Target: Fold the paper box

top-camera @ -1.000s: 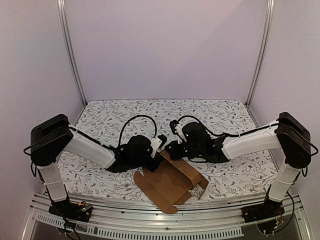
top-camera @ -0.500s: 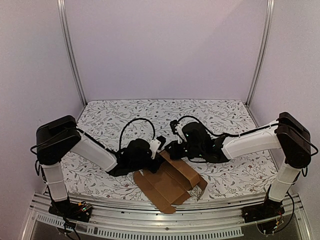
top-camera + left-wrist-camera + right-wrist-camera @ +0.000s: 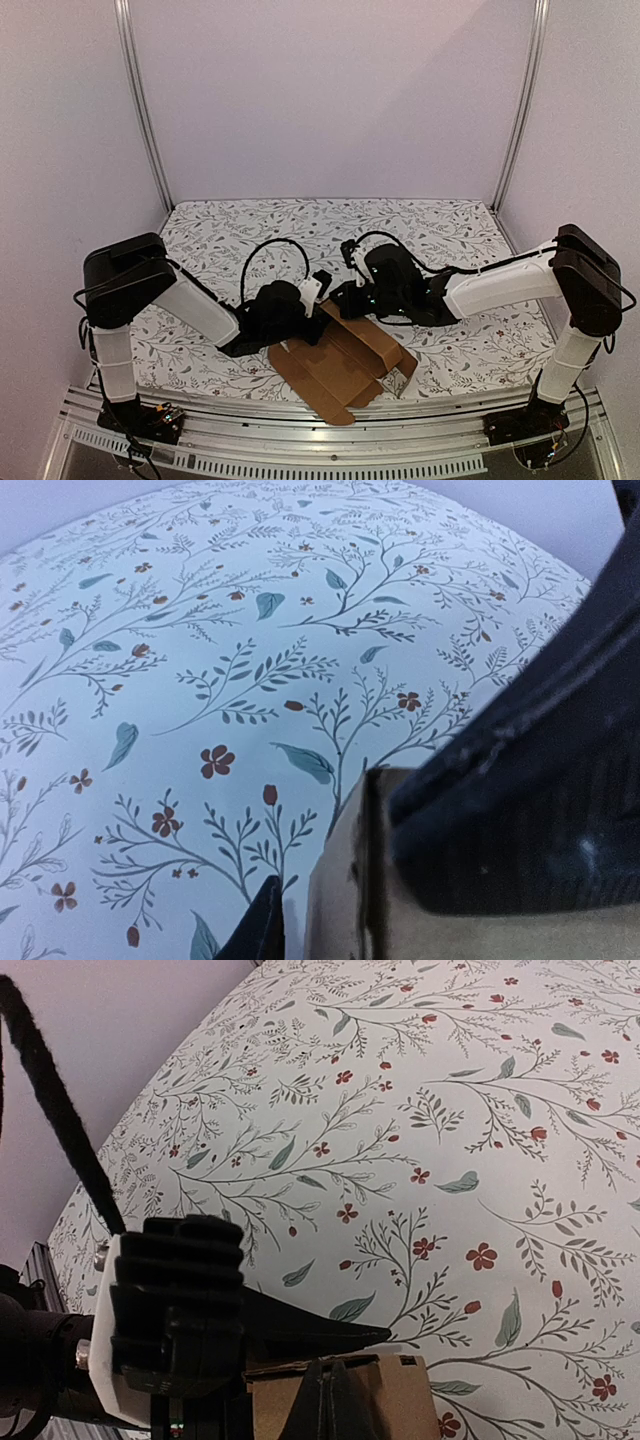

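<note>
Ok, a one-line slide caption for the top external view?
Left gripper and right gripper side by side at the far edge of the paper box on a floral-print table.

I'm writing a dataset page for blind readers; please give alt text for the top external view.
A brown paper box, partly folded, lies near the front of a floral-patterned table. Reaching in from either side, the left gripper and right gripper meet at the box's far edge; whether either grips it is unclear.
</note>
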{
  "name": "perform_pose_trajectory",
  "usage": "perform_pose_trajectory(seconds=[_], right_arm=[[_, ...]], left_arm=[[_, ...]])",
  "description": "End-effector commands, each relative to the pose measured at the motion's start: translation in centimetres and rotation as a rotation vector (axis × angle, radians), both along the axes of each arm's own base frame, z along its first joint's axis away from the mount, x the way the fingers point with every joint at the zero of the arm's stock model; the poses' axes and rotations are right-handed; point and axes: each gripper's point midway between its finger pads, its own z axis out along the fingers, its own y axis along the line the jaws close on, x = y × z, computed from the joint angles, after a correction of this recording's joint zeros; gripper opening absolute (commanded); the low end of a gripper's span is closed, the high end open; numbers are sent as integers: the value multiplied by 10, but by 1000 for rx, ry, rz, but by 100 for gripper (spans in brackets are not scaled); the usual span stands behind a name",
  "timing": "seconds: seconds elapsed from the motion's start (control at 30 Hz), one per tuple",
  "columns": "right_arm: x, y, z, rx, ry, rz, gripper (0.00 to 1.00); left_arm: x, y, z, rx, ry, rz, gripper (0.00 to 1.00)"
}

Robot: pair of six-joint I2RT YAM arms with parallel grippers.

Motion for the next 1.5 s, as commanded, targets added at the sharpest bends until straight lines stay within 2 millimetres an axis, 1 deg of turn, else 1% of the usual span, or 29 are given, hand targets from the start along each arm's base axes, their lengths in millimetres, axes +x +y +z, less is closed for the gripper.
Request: perform_pose_trajectory(seconds=[0.0, 0.1, 0.17, 0.33, 0.5, 0.77, 0.8, 0.9, 0.97, 1.1, 1.17, 1.23, 1.3, 1.47], right_arm=[[-14, -7, -28, -60, 70, 16, 0], [-20, -5, -31, -51, 93, 42, 0], [-21, -6, -33, -50, 100, 43, 0], [-23, -7, -35, -49, 108, 38, 0], [-23, -9, -36, -50, 107, 27, 0], [-21, -10, -25, -38, 86, 22, 0], [-18, -13, -24, -44, 74, 2, 0], [-15, -15, -17, -42, 58, -15, 0], [-14, -16, -10, -40, 46, -21, 0], [-11, -22, 1, -46, 19, -37, 0], [-11, -25, 6, -51, 8, -42, 0], [-11, -30, 16, -49, -7, -50, 2], [-12, -36, 24, -62, -21, -60, 4], [-10, -55, 37, -106, -47, -83, 8]], left_arm=[[6, -3, 7, -45, -38, 49, 19], [7, -3, 7, -46, -44, 63, 9], [8, -2, 7, -44, -48, 74, 0], [6, -5, 5, -44, -51, 72, 0], [3, -7, 8, -46, -57, 61, 0], [2, -5, 12, -25, -76, 61, 0], [2, -4, 11, -19, -76, 62, 0], [3, -3, 13, -6, -81, 76, 0], [4, -1, 16, 0, -85, 85, 2], [6, 7, 20, 18, -99, 116, 3], [8, 14, 22, 36, -106, 146, 3], [11, 22, 22, 64, -107, 182, 3], [13, 29, 24, 82, -110, 218, 3], [20, 48, 23, 133, -99, 324, 0]])
